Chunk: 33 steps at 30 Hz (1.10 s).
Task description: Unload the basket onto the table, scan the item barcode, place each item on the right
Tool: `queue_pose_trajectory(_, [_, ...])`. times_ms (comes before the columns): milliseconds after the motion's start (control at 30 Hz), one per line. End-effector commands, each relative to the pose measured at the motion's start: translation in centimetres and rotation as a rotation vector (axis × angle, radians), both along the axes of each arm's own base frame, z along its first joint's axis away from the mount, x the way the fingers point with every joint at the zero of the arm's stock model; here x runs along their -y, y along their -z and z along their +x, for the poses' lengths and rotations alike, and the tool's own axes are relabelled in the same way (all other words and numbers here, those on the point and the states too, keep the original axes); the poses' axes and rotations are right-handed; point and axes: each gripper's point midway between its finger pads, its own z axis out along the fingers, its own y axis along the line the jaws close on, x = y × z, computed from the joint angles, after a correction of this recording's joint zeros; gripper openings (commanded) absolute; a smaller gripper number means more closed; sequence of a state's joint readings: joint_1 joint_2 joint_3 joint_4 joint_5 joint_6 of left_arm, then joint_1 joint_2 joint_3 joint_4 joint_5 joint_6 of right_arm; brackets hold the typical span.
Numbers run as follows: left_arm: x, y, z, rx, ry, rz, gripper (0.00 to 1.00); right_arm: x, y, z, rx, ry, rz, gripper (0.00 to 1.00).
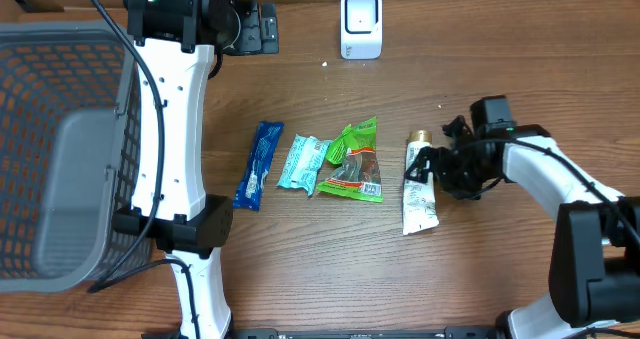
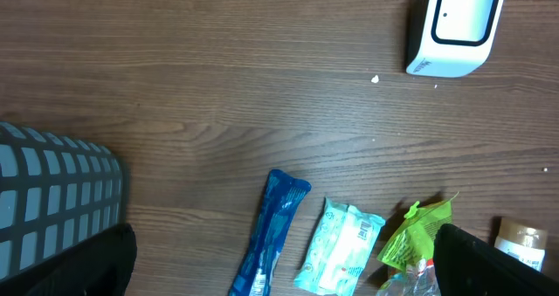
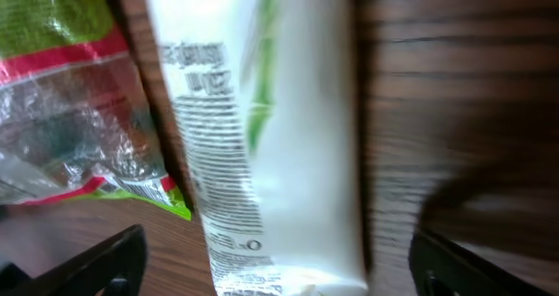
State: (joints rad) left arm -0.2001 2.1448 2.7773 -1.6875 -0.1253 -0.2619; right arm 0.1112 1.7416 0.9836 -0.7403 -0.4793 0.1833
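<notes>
A white tube [image 1: 419, 194] with a gold cap lies flat on the table at centre right. In the right wrist view the tube [image 3: 262, 139] shows small print and runs down between the two fingers, with a gap on each side. My right gripper [image 1: 437, 169] [image 3: 279, 270] is open and low over the tube's cap end. The white barcode scanner [image 1: 361, 24] [image 2: 458, 25] stands at the back of the table. My left gripper [image 1: 255, 27] [image 2: 284, 265] hangs open and empty high at the back left, beside the scanner.
A green snack packet [image 1: 356, 163] [image 3: 61, 78], a pale blue packet [image 1: 302, 162] [image 2: 342, 248] and a dark blue packet [image 1: 259, 165] [image 2: 272, 235] lie in a row left of the tube. A grey mesh basket [image 1: 40, 69] fills the far left.
</notes>
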Motion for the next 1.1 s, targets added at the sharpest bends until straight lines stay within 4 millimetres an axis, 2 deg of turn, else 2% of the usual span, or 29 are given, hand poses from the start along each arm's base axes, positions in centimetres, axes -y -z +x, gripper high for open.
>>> queue_pose_trajectory(0, [-0.6, 0.1, 0.2, 0.0, -0.015, 0.011, 1.0, -0.7, 0.6, -1.4, 0.003, -0.04, -0.021, 0.98])
queue_pose_trajectory(333, [-0.6, 0.1, 0.2, 0.0, -0.015, 0.011, 1.0, -0.8, 2.9, -2.9, 0.007, -0.037, -0.007, 0.96])
queue_pose_trajectory(433, [-0.6, 0.1, 0.2, 0.0, -0.016, 0.011, 1.0, -0.8, 3.6, -3.0, 0.026, -0.035, -0.003, 0.83])
queue_pose_trajectory(500, [-0.6, 0.1, 0.2, 0.0, -0.016, 0.011, 1.0, -0.8, 4.0, -3.2, 0.027, -0.015, 0.0, 0.66])
queue_pose_trajectory(533, [-0.6, 0.1, 0.2, 0.0, -0.016, 0.011, 1.0, -0.8, 4.2, -3.2, 0.023, 0.001, 0.002, 0.61])
queue_pose_trajectory(567, [-0.6, 0.1, 0.2, 0.0, -0.016, 0.011, 1.0, -0.8, 4.4, -3.3, 0.021, 0.01, 0.003, 0.58])
queue_pose_trajectory(733, [-0.6, 0.1, 0.2, 0.0, -0.016, 0.011, 1.0, -0.8, 4.5, -3.1, 0.028, 0.029, 0.008, 0.54])
queue_pose_trajectory(800, [-0.6, 0.1, 0.2, 0.0, -0.016, 0.011, 1.0, -0.8, 4.4, -3.0, 0.029, 0.031, 0.01, 0.56])
queue_pose_trajectory(933, [-0.6, 0.1, 0.2, 0.0, -0.016, 0.011, 1.0, -1.8, 3.8, -3.1, 0.023, 0.019, 0.077, 0.84])
queue_pose_trajectory(967, [-0.6, 0.1, 0.2, 0.0, -0.016, 0.011, 1.0, -2.2, 3.6, -3.1, 0.023, 0.011, 0.099, 0.88])
queue_pose_trajectory(1067, [-0.6, 0.1, 0.2, 0.0, -0.016, 0.011, 1.0, -2.6, 3.3, -3.3, 0.021, 0.002, 0.123, 0.88])
